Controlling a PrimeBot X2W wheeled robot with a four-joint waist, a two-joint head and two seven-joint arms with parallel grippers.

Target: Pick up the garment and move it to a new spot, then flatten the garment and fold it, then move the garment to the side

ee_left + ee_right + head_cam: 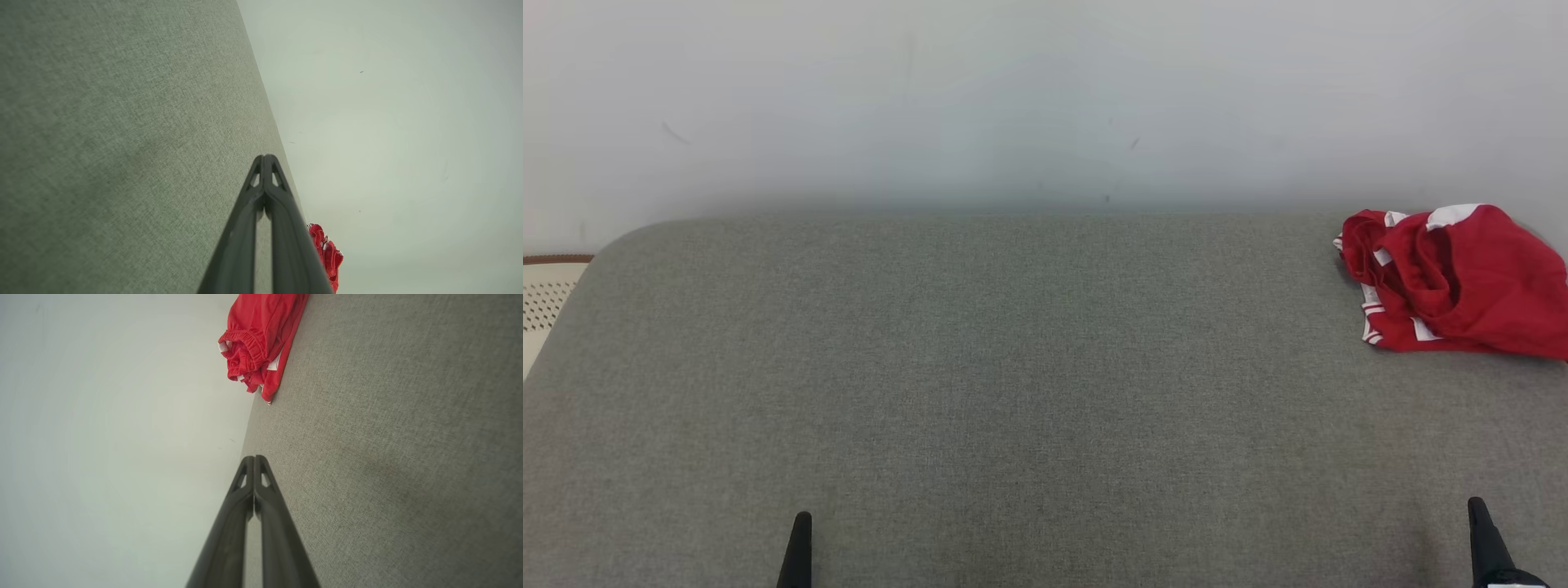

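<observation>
The garment is a crumpled red piece with white trim, lying at the far right of the grey fabric surface, close to its back edge. It appears again in the right wrist view and as a small red bunch in the left wrist view. My left gripper sits at the lower left, shut and empty, tips together. At the lower right my right gripper is shut too, holding nothing, well short of the garment.
A pale wall rises right behind the surface's back edge. A cream perforated object with a brown rim sits off the left corner. The wide middle of the grey surface lies between the two grippers.
</observation>
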